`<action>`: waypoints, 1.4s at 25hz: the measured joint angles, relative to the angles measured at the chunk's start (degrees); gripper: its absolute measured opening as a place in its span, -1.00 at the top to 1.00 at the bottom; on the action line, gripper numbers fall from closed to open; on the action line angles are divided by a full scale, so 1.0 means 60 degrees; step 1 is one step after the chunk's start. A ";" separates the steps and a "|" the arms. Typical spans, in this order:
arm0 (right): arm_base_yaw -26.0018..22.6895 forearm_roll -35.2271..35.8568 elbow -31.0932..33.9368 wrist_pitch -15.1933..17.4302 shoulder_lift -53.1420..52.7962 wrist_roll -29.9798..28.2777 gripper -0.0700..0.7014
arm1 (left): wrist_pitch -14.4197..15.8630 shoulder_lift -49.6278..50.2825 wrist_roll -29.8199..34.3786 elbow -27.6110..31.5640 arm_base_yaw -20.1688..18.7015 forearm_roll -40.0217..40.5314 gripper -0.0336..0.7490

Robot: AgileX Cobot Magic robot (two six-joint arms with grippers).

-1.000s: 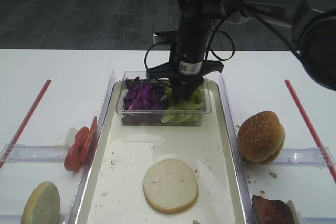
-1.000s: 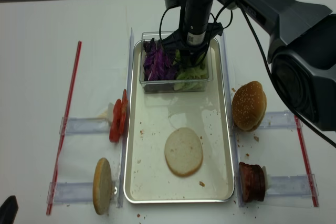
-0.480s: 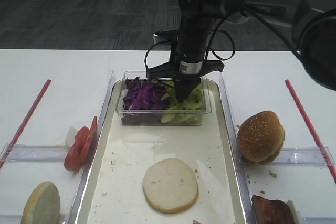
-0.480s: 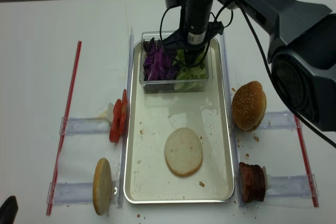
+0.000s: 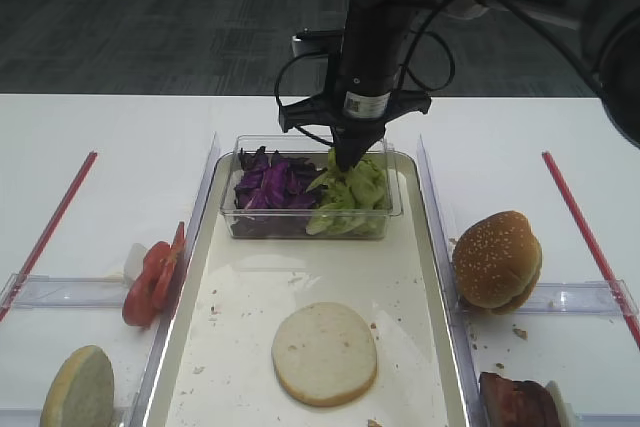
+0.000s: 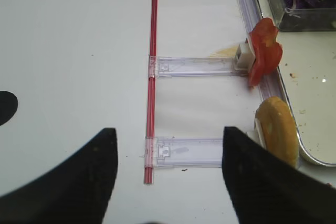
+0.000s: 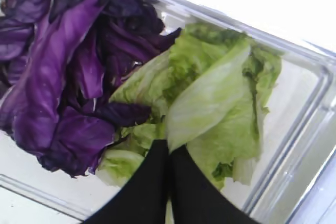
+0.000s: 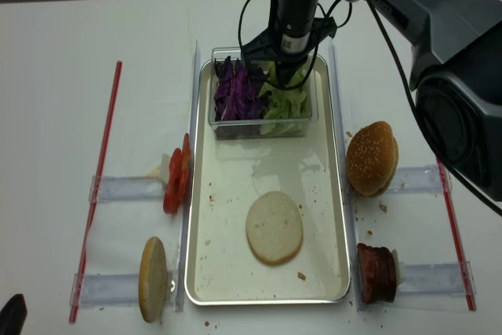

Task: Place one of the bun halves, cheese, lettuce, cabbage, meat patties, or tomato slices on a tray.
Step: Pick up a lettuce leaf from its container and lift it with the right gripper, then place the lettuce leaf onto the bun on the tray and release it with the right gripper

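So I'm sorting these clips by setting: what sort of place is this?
Probably a lab bench set up as a burger-making station, not a real kitchen: a white table with red marker strips, a tray holding a bun half, and carpeted floor behind.

tub (image 5: 300, 217): clear glossy plastic | tray (image 8: 337, 217): shiny metal | lettuce (image 7: 220, 103): crinkled

A tub (image 5: 310, 209) sits at the upper end of the tray (image 5: 430, 277), cabbage (image 5: 272, 185) left and lettuce (image 5: 350, 197) right inside. A bun half (image 5: 325, 353) lies lower centre; tomato slices (image 5: 152, 275) stand left of the tray.
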 joint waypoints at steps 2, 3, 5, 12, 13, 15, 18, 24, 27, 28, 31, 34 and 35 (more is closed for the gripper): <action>0.0000 -0.0039 0.0000 0.0000 -0.0153 0.0000 0.77 | 0.0000 0.0000 0.0000 0.0000 0.0000 0.0000 -0.14; 0.0000 -0.0039 0.0000 0.0000 -0.0217 0.0000 0.77 | 0.0000 0.0000 0.0000 0.0000 0.0000 0.0000 -0.14; 0.0000 -0.0039 0.0000 0.0000 -0.0292 0.0000 0.77 | 0.0000 0.0000 0.0000 0.0000 0.0000 0.0000 -0.14; 0.0000 0.0071 0.0083 0.0014 -0.0694 0.0063 0.77 | 0.0000 0.0000 0.0000 0.0000 0.0000 0.0000 -0.14; 0.0000 0.0071 0.0131 0.0020 -0.0807 0.0063 0.77 | 0.0000 0.0000 0.0000 0.0000 0.0000 0.0000 -0.14; 0.0000 0.0071 0.0205 0.0075 -0.0954 0.0063 0.77 | 0.0000 0.0000 0.0000 0.0000 0.0000 0.0000 -0.14; 0.0000 0.0090 0.0204 0.0075 -0.1119 0.0063 0.77 | 0.0000 0.0000 0.0000 0.0000 0.0000 0.0000 -0.14; 0.0000 0.0349 0.0226 0.0075 -0.1353 0.0063 0.77 | 0.0000 0.0000 0.0000 0.0000 0.0000 0.0000 -0.14; 0.0105 0.0306 0.0620 0.0075 -0.1645 0.0063 0.77 | 0.0000 0.0000 0.0000 0.0000 0.0000 0.0000 -0.14; 0.0168 0.0262 0.0885 0.0075 -0.1779 0.0063 0.77 | 0.0000 0.0000 0.0000 0.0000 0.0000 0.0000 -0.14; 0.0360 0.0203 0.1639 0.0075 -0.2103 -0.0103 0.77 | 0.0000 0.0000 -0.0004 0.0000 0.0000 0.0000 -0.14; 0.0536 0.0182 0.2289 0.0075 -0.2467 -0.0185 0.77 | 0.0000 0.0000 -0.0004 0.0000 0.0000 0.0000 -0.14; 0.0604 0.0137 0.2508 0.0057 -0.2646 -0.0195 0.77 | 0.0000 0.0000 -0.0004 0.0000 0.0000 0.0000 -0.14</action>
